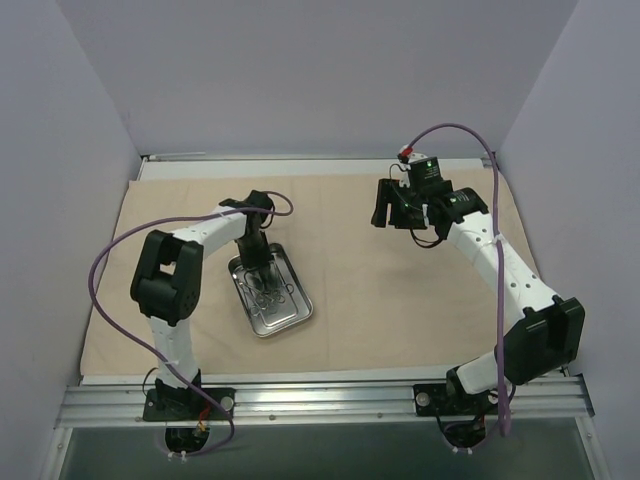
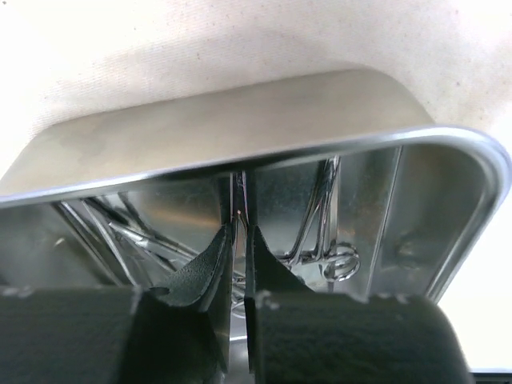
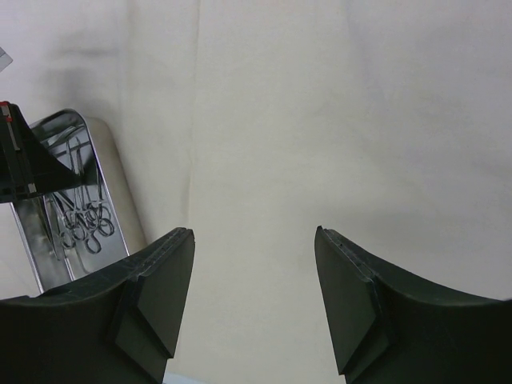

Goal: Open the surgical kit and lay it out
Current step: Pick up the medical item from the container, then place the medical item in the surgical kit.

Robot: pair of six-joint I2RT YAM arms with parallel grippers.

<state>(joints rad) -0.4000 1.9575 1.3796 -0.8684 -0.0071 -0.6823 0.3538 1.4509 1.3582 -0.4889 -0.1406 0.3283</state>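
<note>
The big beige cloth (image 1: 420, 300) lies spread flat over the bench (image 1: 300, 376), so the opening part of the job looks done; the shiny tray (image 1: 290, 320) sits on the left half of the cloth, a little slanted; the small silver forceps (image 1: 268, 290) lie inside the tray, bunched with their ring handles side by side, so I think they are not laid out yet; the left end effector (image 1: 256, 262) points down into the far end of the tray, most likely to lift one forceps out; in the left wrist view its two black fingers (image 2: 200, 272) are pulled almost together, with only a thin slit between them, low in the tray and near its shiny wall; something thin and bright shows in that slit, but it may be a forceps or just a shine on the metal, so I cannot tell if it is grasping anything; more forceps lie just beside the fingers; the right end effector (image 1: 392, 215) hangs over bare cloth, well apart from the tray, with its fingers wide apart and nothing between them, so it is released; I think it sits there to leave the left arm room; the thin tools could slip or catch on each other by their rings, so a slow lift seems best.
</note>
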